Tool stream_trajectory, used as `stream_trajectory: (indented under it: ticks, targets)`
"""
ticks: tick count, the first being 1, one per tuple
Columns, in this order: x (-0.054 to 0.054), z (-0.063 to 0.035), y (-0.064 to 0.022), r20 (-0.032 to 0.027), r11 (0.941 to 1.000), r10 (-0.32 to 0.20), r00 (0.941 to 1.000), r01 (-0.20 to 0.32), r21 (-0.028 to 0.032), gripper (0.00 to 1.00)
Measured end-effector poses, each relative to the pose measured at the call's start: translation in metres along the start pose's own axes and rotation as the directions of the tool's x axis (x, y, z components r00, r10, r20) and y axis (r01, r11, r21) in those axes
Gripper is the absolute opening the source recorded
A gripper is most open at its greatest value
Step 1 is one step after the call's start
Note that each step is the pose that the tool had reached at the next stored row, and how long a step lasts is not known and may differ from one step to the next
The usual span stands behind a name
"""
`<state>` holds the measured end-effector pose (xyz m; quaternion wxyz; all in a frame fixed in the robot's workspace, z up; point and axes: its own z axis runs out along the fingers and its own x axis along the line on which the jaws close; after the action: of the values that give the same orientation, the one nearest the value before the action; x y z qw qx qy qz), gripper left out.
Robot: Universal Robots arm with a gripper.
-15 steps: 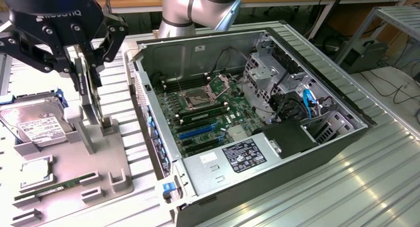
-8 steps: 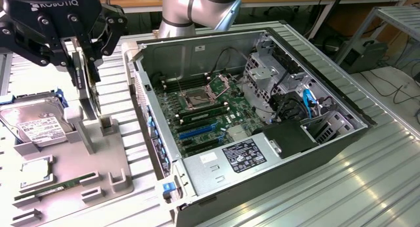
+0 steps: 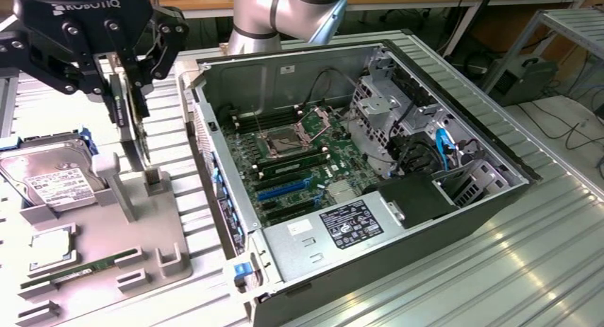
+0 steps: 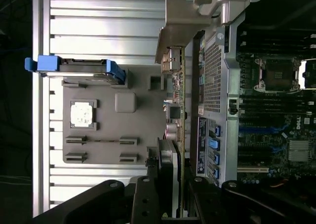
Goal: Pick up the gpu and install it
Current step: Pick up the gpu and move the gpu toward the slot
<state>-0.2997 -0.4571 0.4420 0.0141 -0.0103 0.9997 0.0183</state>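
Gripper [image 3: 123, 83], upper left of exterior view: matte black, bolted linkages, white ROBOTIQ lettering. Arm [image 3: 283, 15], top centre: silver-grey tube with rounded joint housing.

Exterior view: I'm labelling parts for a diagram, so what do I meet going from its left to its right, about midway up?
hard drive → gpu → CPU socket → drive cage → blue cable
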Motion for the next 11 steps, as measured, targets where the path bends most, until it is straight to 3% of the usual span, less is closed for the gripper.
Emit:
stream_trajectory:
  ticks: [5,8,11]
  targets:
    - [-0.023,0.0006,-0.0005,0.0001,1.0000,0.000,1.0000,0.000,-0.0001,0.28]
    - [-0.045,0.0013,-0.0010,0.0000,1.0000,0.000,1.0000,0.000,-0.0001,0.28]
    - [-0.058,0.0016,-0.0012,0.0000,1.0000,0.000,1.0000,0.000,0.0000,0.28]
